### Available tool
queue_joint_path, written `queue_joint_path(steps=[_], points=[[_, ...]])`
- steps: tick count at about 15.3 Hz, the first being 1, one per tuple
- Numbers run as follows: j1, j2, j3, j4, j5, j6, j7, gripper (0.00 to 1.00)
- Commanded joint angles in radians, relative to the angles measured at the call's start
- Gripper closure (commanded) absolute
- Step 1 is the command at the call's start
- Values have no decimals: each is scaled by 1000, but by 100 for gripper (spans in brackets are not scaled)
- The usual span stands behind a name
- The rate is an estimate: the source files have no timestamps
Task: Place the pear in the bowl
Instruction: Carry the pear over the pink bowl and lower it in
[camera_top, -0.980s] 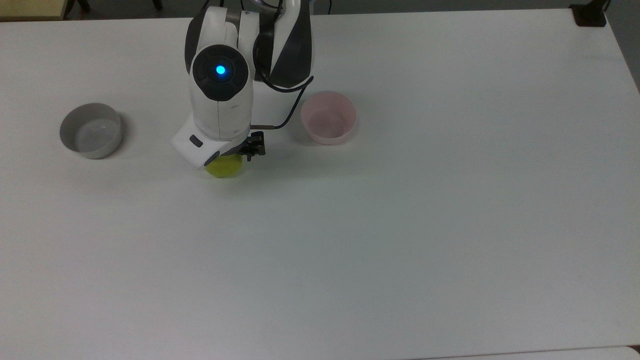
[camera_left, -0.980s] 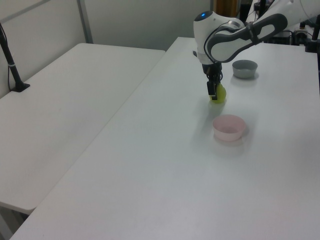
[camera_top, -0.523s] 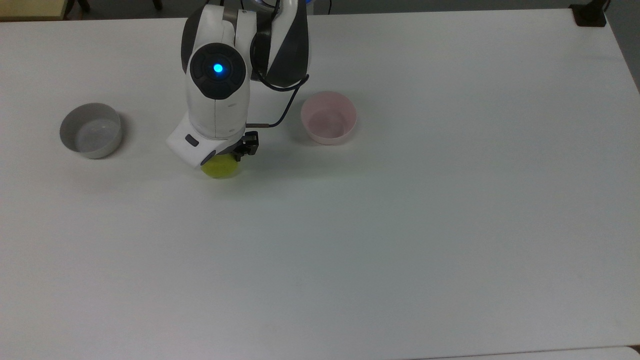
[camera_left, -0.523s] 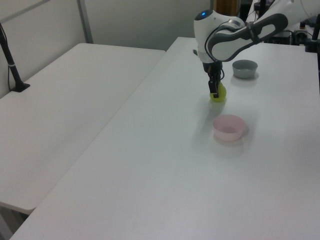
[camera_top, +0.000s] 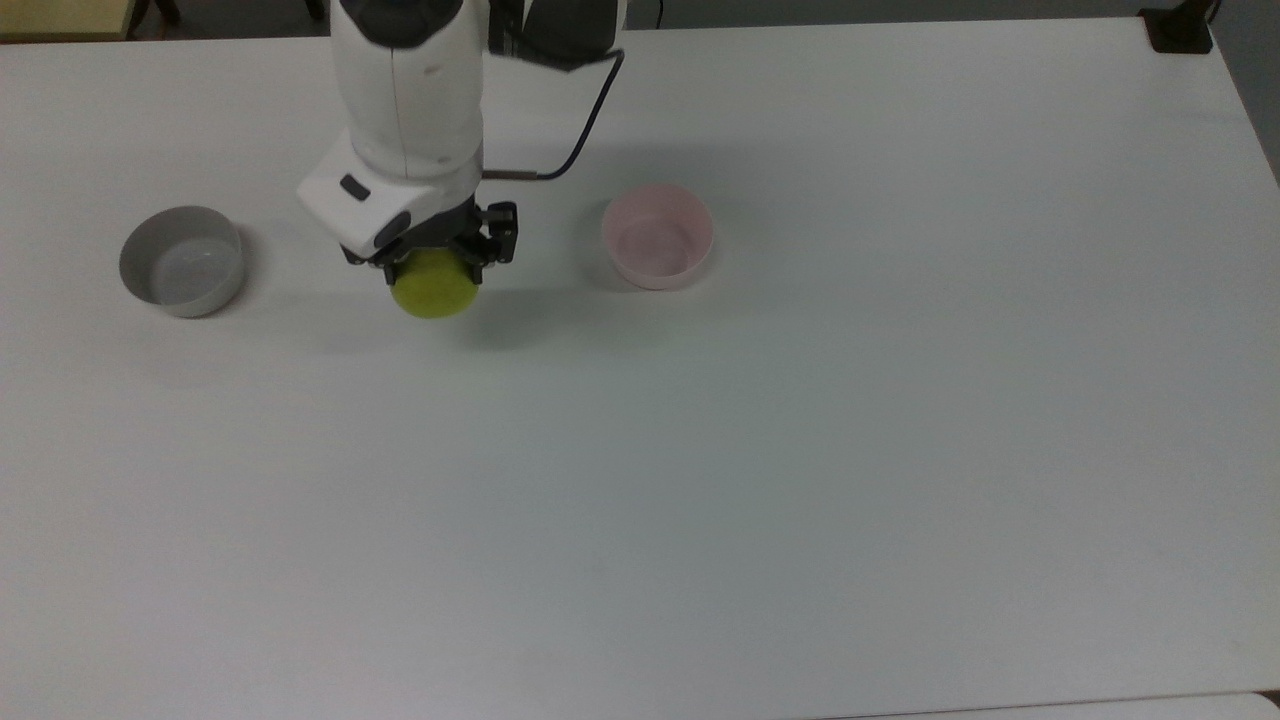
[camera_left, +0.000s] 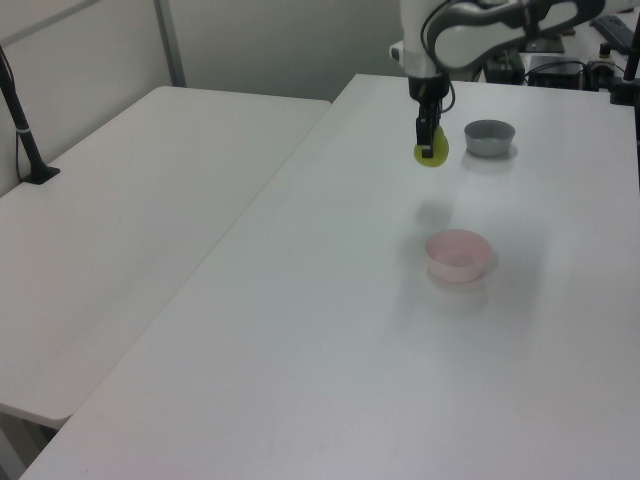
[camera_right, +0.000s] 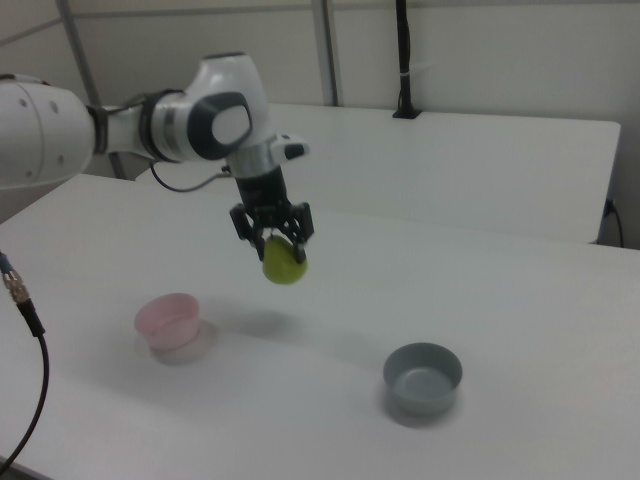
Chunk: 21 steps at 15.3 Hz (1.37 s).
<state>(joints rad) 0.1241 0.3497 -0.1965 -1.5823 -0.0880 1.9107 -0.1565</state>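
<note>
Pear (camera_right: 284, 264) hung clear above the worktop (camera_top: 700, 480), pinched between the gripper (camera_right: 273, 240)'s fingers, between the grey bowl (camera_top: 182, 260) and the pink bowl (camera_top: 657, 236). Grasp and lift were done; carrying across and release into the pink bowl remained. A second earlier it sat near the surface.

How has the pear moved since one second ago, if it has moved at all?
Yes. The pear, held in the pincer, has risen off the table. In the left view it now hangs level with the grey bowl, well above the pink bowl.
</note>
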Motion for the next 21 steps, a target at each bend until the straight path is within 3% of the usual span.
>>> queue_joint_path(steps=[1, 8, 10, 17, 21], points=[[86, -75, -11, -19, 45, -77, -18, 79], [348, -112, -12, -28, 66, -217, 60, 76], [384, -104, -12, -44, 65, -210, 77, 75], [385, 12, -4, -54, 45, -180, 71, 75], [378, 22, -4, -111, 19, -127, 66, 75]])
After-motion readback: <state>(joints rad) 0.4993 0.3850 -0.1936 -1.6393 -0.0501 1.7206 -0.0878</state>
